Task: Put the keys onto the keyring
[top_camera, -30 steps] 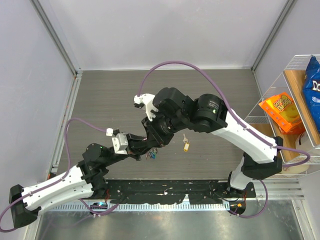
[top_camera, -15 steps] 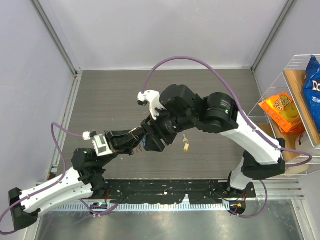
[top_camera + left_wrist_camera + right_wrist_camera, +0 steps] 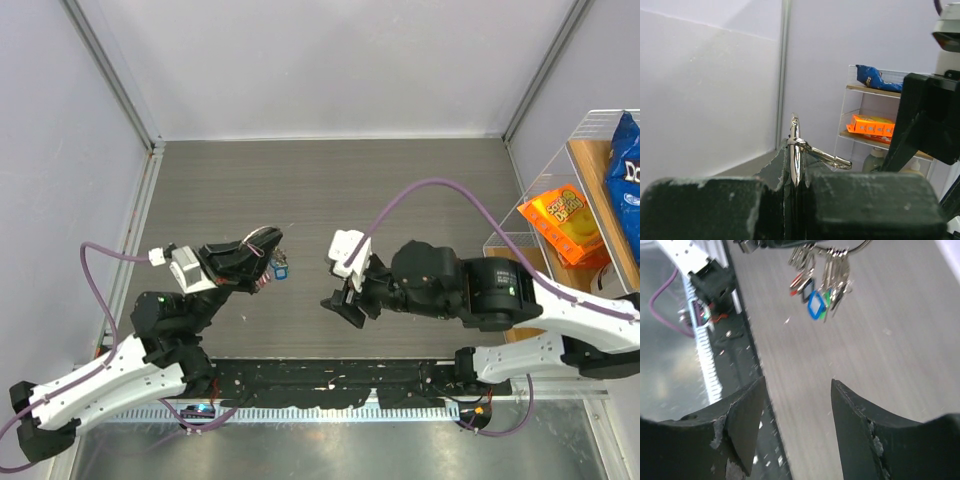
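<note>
My left gripper [image 3: 252, 256] is shut on the keyring [image 3: 263, 237] and holds it above the table. Several keys [image 3: 279, 268] hang from the ring. In the left wrist view the keyring [image 3: 794, 135] stands edge-on between the shut jaws, with its open arm [image 3: 829, 158] sticking out to the right. My right gripper [image 3: 336, 300] is open and empty, to the right of the bunch. In the right wrist view the keys [image 3: 826, 277] hang ahead of the open gripper [image 3: 797, 382], with a blue head [image 3: 816, 305] and a red head [image 3: 797, 288] showing. No loose key shows on the table.
A wire rack [image 3: 560, 130] at the right edge holds an orange snack pack [image 3: 565, 222] and a blue bag [image 3: 624, 160]. A black base strip [image 3: 330, 380] runs along the near edge. Grey walls close the left and back sides.
My left gripper has drawn back to the left and risen with the ring. My right gripper has come away from the ring and pulled right, now covering the spot where a yellow key lay.
</note>
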{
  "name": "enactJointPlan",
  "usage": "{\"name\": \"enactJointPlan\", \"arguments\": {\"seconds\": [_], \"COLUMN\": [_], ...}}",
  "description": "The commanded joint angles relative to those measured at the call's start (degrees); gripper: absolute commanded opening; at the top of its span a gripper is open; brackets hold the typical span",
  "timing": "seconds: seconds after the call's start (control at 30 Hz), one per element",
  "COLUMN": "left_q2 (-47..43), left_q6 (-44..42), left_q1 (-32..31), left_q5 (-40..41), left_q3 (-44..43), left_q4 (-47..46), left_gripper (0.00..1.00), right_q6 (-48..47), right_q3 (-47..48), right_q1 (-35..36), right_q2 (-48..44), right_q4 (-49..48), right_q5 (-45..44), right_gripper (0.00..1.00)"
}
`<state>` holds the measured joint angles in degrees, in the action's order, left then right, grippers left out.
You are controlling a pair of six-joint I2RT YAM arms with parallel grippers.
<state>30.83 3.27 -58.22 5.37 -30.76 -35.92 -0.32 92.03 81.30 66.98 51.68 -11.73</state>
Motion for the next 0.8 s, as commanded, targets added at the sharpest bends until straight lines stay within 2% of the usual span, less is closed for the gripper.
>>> {"name": "enactJointPlan", "arguments": {"seconds": [0.0,0.07,0.13,0.23,0.57,0.77], "left_q2": [-1.12,-1.47,-1.91,-2.35,-0.95,-1.03], "left_q6": [4.98,7.88,10.61,15.00,26.96,29.60], "left_q1": [0.12,0.21,0.21,0.12,0.21,0.12], "left_q5": [6.40,7.11,7.90,8.17,6.33,5.18], "left_q3": [-2.99,-3.16,-3.08,-2.72,-0.18,0.62], "left_q4": [3.31,5.33,7.09,8.93,9.03,8.32], "left_gripper": [0.00,0.00,0.00,0.00,0.00,0.00], "right_q6": [-12.85,-17.25,-21.82,-28.14,-37.47,-41.34], "right_q3": [-11.94,-21.76,-27.74,-32.87,-37.36,-34.99], "right_q1": [1.23,1.32,1.32,1.41,1.85,2.02], "right_q2": [-8.42,-12.46,-15.55,-17.67,-14.43,-9.77], "right_q4": [-28.86,-38.87,-47.32,-55.79,-72.85,-74.52], "right_q5": [-8.23,-5.96,-4.72,-2.43,-0.14,1.96], "right_gripper": [0.61,0.60,0.58,0.56,0.51,0.51]}}
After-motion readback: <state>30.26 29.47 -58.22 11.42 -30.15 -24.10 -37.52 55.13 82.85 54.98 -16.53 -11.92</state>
